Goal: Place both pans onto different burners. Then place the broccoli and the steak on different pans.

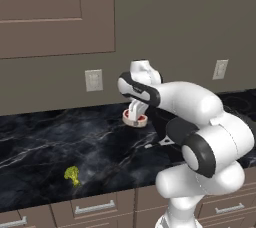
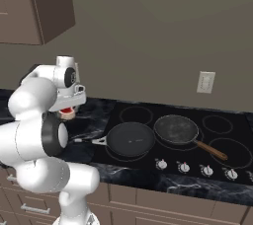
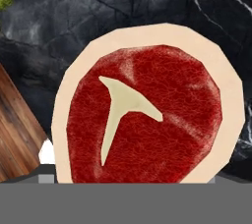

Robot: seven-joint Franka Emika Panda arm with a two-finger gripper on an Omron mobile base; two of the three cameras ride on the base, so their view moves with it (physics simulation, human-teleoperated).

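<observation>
Right at the steak (image 3: 142,125), my gripper (image 1: 135,117) points straight down at the counter; I can see the grey finger pads at either side of the meat, whose pale fat rim is cut off by the grey band of my gripper at the bottom of the hand view. I can't tell whether the jaws touch the steak or merely straddle it. In the left base view the steak shows as a small red and pale disc just under the hand, with the black marble counter (image 1: 60,137) around it in the picture.

No writing or brand is legible anywhere; the cooktop knobs (image 2: 183,168) bear marks too small to read.

From the right, my own arm hides most of the steak, leaving a red sliver (image 2: 66,113) beside the wrist. A strip of brown wood (image 3: 15,134) cuts in at the hand view's left edge; I can't say what it belongs to.

Well apart from the hand, the broccoli (image 1: 72,174) lies near the counter's front edge. Both pans sit on the glass cooktop: the black pan (image 2: 130,139) on a front burner (image 2: 118,156), the speckled pan (image 2: 176,129) with its wooden handle just beside it, rims nearly touching. Two wall outlets (image 1: 93,80) sit behind.
</observation>
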